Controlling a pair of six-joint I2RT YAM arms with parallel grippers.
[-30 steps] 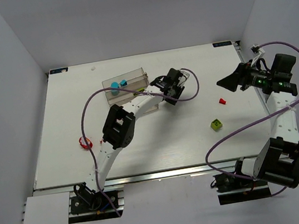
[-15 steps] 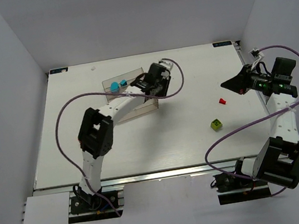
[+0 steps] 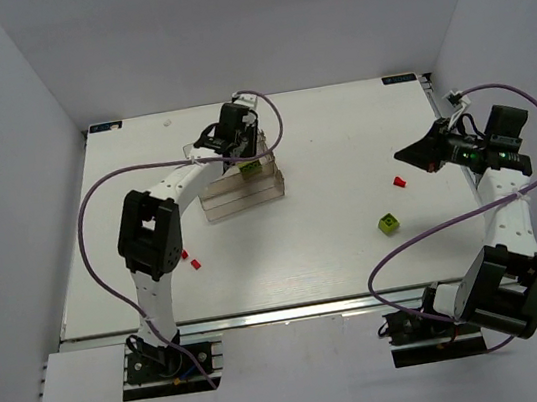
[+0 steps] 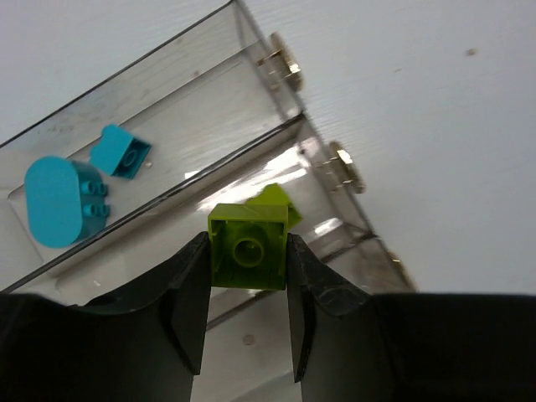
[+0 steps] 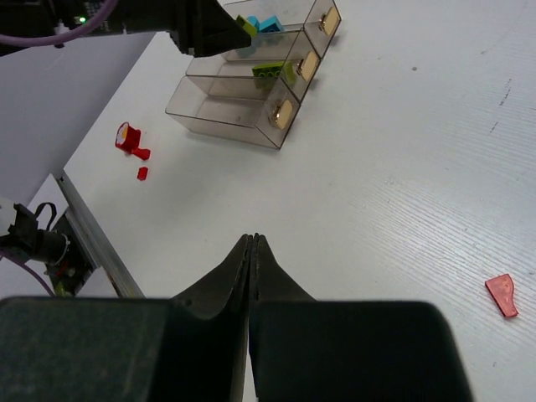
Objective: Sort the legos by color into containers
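My left gripper [image 4: 248, 243] is shut on a lime-green lego [image 4: 249, 249], held over the middle trough of the clear containers [image 4: 251, 84]. A second green piece [image 4: 273, 199] lies in that trough. Two cyan legos [image 4: 65, 201] sit in the far trough. In the top view the left gripper [image 3: 245, 160] hangs over the containers [image 3: 242, 193]. My right gripper [image 5: 252, 239] is shut on nothing, above bare table. A red lego [image 3: 399, 181] and a green lego [image 3: 388, 223] lie on the table below the right gripper [image 3: 403, 154].
Small red pieces [image 3: 190, 260] lie left of centre, beside the left arm's elbow. The purple cables [image 3: 398, 252] loop over the table from each arm. The table's right edge [image 3: 459, 157] runs under the right arm.
The left arm has swung left, carrying the green lego over the containers. The right gripper's jaws have closed and it has stayed in place.
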